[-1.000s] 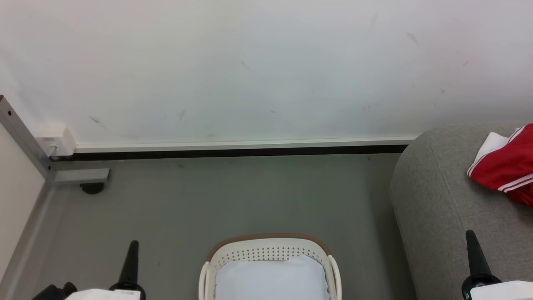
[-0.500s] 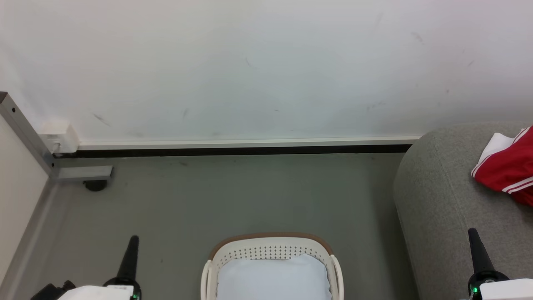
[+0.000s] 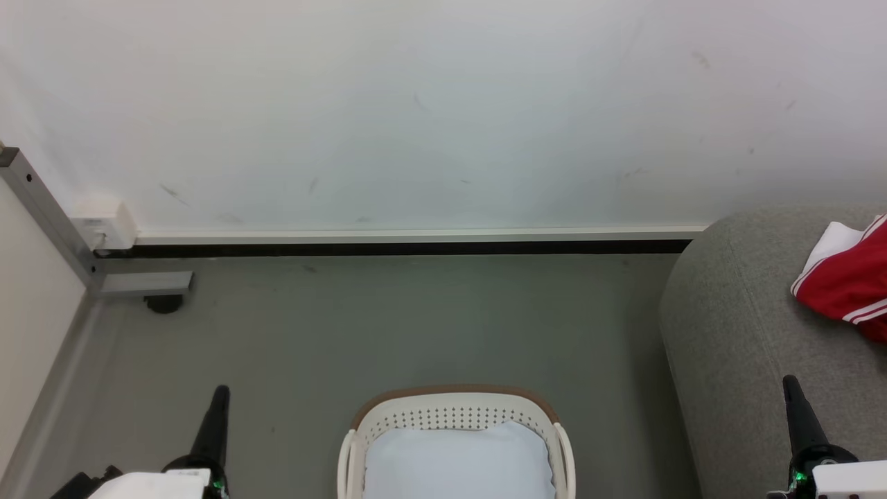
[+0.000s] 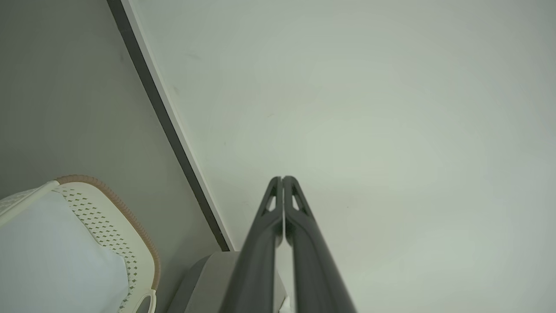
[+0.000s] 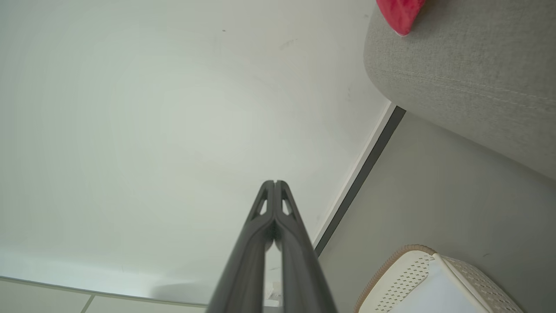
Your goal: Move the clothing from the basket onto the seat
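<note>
The camera and both grippers have drifted. Left gripper (image 4: 282, 178) and right gripper (image 5: 274, 182) are pressed together, empty. Red garment (image 3: 849, 287) on grey sofa (image 3: 734, 333) looks light, limp; pinch a fold.

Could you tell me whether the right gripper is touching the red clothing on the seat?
Apart. In the head view, a stretch of bare seat separates the right gripper from the clothing.

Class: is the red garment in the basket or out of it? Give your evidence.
Out. The clothing lies on the grey seat, apart from the basket, which holds a pale cloth.
</note>
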Motion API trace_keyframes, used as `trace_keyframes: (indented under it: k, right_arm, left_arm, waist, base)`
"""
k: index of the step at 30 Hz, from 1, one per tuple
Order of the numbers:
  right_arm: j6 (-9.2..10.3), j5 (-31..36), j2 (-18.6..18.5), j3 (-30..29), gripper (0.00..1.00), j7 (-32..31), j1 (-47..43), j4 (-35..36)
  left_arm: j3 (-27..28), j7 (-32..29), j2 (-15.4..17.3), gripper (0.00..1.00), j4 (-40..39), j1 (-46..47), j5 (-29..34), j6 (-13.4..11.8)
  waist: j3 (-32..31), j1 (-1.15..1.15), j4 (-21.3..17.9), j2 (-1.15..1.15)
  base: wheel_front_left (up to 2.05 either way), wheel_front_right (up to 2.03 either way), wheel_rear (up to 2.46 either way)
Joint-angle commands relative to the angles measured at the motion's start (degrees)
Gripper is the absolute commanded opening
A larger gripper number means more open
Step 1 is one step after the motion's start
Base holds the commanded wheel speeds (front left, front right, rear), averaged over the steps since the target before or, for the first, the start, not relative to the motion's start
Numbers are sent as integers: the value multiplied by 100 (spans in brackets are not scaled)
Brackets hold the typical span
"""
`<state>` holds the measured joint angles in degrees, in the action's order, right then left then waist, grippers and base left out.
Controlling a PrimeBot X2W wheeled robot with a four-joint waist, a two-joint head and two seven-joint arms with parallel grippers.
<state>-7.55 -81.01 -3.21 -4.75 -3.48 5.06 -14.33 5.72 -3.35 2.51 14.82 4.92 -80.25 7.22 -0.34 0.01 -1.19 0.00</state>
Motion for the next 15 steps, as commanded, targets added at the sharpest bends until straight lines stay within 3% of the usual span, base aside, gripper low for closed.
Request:
trace_keyframes:
  k: [1, 15]
  right_arm:
    - [9, -135, 3, -44, 0, -30, 91, 51]
    - [11, -697, 20, -125, 0, -190, 115, 48]
  left_arm:
    - [34, -45, 55, 0, -43, 99, -144, 35]
    - [68, -206, 58, 0, -65, 126, -728, 37]
  waist:
    - [3, 0, 7, 0]
    - [28, 0, 63, 0]
  base:
    - [0, 0, 0]
    - [0, 0, 0]
